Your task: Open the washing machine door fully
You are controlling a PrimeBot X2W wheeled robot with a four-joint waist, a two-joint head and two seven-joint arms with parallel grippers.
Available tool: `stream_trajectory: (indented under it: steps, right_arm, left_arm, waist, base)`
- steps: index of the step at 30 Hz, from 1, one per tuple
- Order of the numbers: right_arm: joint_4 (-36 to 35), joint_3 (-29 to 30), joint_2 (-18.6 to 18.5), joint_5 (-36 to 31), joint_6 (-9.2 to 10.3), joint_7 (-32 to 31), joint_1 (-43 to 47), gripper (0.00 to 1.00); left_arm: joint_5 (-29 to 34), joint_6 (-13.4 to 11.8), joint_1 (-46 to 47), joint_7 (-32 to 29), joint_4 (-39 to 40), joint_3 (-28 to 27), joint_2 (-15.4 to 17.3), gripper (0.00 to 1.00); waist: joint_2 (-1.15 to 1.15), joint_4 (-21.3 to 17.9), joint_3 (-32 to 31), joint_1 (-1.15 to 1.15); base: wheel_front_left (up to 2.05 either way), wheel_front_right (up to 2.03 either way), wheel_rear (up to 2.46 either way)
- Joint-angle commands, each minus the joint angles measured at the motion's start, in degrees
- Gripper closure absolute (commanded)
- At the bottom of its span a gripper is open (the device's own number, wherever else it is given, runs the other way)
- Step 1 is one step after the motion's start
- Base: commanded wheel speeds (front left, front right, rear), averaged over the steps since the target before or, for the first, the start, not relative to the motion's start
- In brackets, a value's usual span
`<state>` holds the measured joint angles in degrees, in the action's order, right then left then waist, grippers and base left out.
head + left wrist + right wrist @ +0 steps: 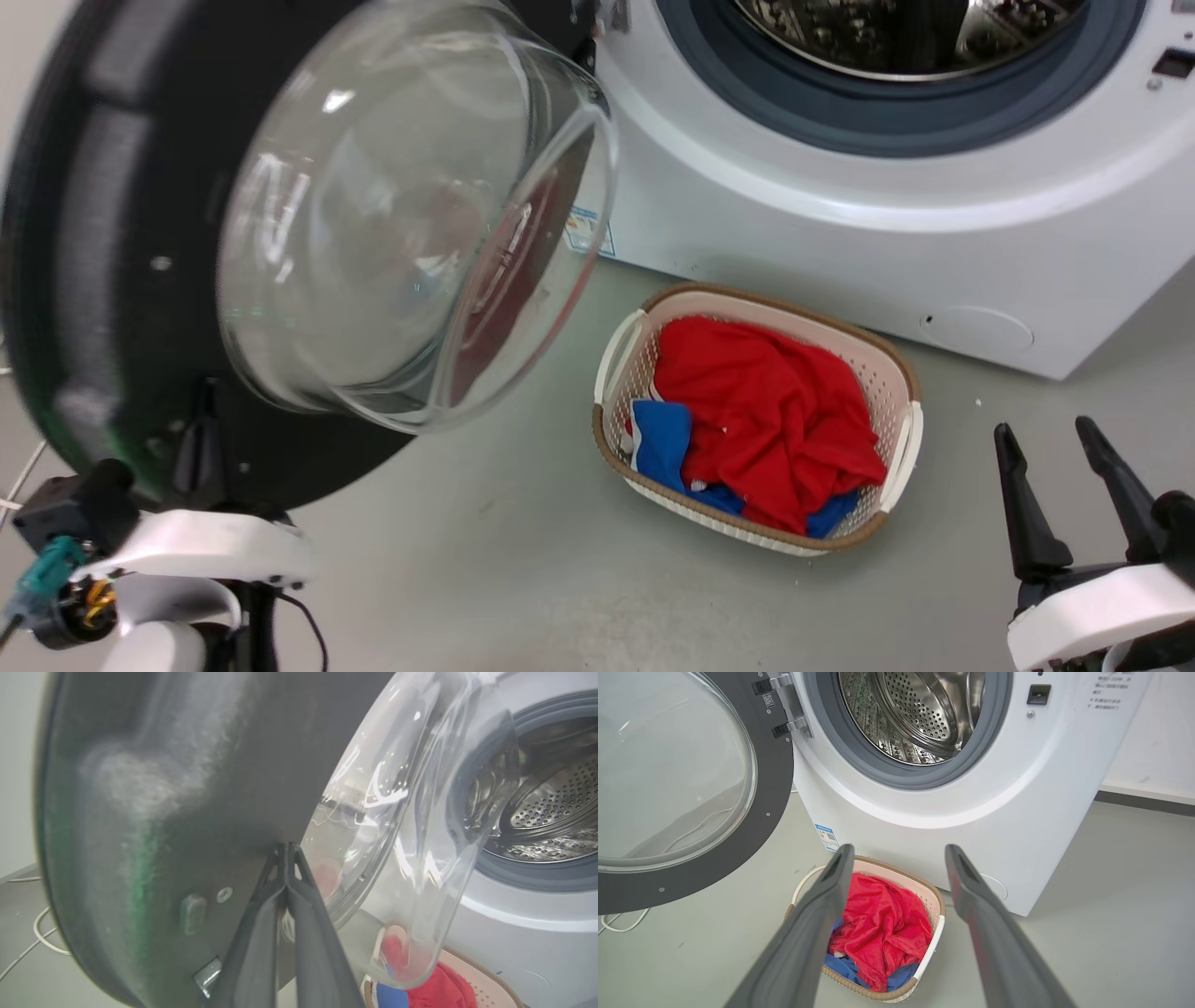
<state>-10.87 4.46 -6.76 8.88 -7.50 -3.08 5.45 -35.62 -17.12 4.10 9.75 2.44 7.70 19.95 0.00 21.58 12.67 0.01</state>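
The washing machine door (pixel 103 233) hangs swung out at the left, its inner black face and bulging glass bowl (pixel 411 215) turned toward me. My left gripper (pixel 201 415) is at the door's lower edge. In the left wrist view its fingers (pixel 285 851) are pressed together, tips touching the door's (pixel 177 788) black inner face beside the glass. My right gripper (pixel 1060 443) hangs open at the lower right, away from the door, nothing between its fingers (pixel 833 877). The right wrist view shows the door (pixel 773 793) on its hinges (pixel 789 704) and the open steel drum (pixel 924 714).
The white washing machine (pixel 840 243) stands ahead with its grey rubber ring (pixel 896 131) exposed. A white laundry basket (pixel 761 301) holding red and blue clothes sits on the grey floor in front of it. A white cable (pixel 39 933) lies on the floor left of the door.
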Motion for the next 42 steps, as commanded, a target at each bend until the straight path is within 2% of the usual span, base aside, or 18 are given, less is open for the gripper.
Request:
stream_trajectory:
  steps: [1, 12, 22, 30, 38, 42]
  right_arm:
    - [-0.4, 0.1, -0.6, 0.4, 0.01, -0.2, -1.1, 0.0]
    - [-1.2, 0.5, -3.3, 1.5, 0.01, -0.6, -3.5, 0.0]
    - [0.0, 0.3, -3.5, 1.9, 0.01, -0.1, -4.3, 0.0]
    - [1.7, -0.2, -1.9, 1.8, 0.01, 0.7, -3.3, 0.0]
    - [4.5, -0.7, 0.6, 1.2, 0.01, 1.8, -1.4, 0.0]
    - [5.5, -0.8, 1.7, 1.0, 0.01, 2.1, -0.3, 0.0]
  left_arm:
    - [-0.7, 0.1, 1.1, 0.5, -1.0, -1.4, 0.6, 1.0]
    - [-5.5, 2.1, 5.8, 2.9, -9.8, -10.4, 4.4, 1.0]
    - [-6.8, 4.8, 7.8, 4.1, -15.9, -12.5, 5.9, 1.0]
    - [-3.8, 4.9, 3.6, 5.0, -13.4, -10.4, 3.7, 1.0]
    - [1.2, 3.4, -3.7, 5.3, -5.5, -6.7, 1.6, 1.0]
    - [2.4, 3.7, -5.6, 4.2, -1.8, -4.4, 1.2, 1.0]
  waist:
    - [0.0, -1.4, 2.3, -0.01]
    - [0.0, -3.6, 6.9, -0.01]
    - [0.0, -4.1, 6.6, -0.01]
    - [0.0, -3.8, 2.8, -0.01]
    - [0.0, -3.7, -4.2, -0.01]
    - [0.0, -3.9, -7.4, -0.01]
  base:
    - [0.0, 0.0, 0.0]
    - [0.0, 0.0, 0.0]
    - [0.0, 0.0, 0.0]
    - [0.0, 0.0, 0.0]
    - [0.0, 0.0, 0.0]
    - [0.0, 0.0, 0.0]
